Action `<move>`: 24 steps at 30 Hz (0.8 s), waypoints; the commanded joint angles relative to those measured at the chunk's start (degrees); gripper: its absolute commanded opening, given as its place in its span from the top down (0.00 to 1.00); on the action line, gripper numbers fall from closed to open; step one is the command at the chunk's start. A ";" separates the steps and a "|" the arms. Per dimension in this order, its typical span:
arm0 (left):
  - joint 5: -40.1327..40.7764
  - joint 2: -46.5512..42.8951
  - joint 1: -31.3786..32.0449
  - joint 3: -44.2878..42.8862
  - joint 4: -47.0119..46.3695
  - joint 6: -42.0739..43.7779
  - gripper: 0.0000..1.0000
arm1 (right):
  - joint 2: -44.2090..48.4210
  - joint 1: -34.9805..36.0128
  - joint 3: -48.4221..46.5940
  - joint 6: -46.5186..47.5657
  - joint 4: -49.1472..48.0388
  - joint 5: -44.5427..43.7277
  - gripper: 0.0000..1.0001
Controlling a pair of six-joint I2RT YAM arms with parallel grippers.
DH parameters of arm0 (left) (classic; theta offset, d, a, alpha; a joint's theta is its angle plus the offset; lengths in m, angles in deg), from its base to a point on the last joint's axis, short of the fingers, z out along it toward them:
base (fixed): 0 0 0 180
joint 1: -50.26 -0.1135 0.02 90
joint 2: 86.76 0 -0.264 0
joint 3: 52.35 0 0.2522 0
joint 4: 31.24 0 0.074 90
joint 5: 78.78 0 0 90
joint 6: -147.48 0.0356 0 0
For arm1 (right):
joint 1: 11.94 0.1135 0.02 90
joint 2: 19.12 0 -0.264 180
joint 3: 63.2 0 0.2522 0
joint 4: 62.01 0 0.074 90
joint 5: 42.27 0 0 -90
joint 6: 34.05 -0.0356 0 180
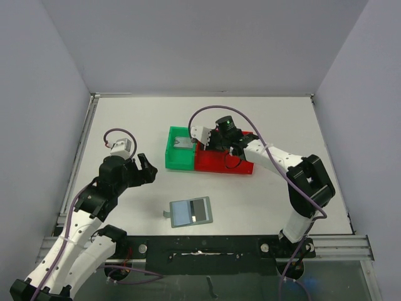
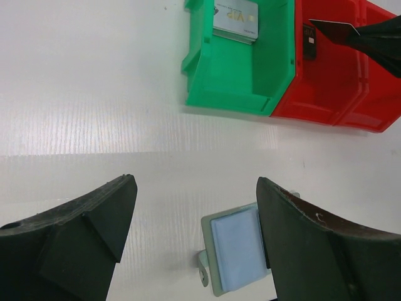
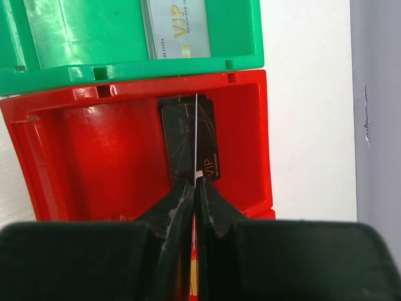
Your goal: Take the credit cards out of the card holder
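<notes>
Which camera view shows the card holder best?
The top external view: the card holder lies there whole, unobstructed. The left wrist view shows only part of it, behind the left tool. The right wrist view misses it.

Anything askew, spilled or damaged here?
Nothing stands out. The card holder lies open and flat; a silver card sits in the green bin, a dark card in the red bin, and the right claw pinches a third card edge-on above it.
</notes>
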 commanded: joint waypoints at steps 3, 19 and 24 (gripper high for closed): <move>-0.87 0.18 -0.42 -0.63 -3.06 1.28 0.22 | 3.05 -0.46 -0.01 3.20 -0.71 2.17 1.00; -2.21 1.11 -1.04 -0.63 -3.37 1.37 0.22 | -3.12 -1.54 -4.47 5.57 1.97 -1.89 0.98; -1.85 1.47 -1.12 -0.63 -3.07 1.28 0.22 | -7.39 -1.30 -8.65 4.08 0.83 -6.40 0.96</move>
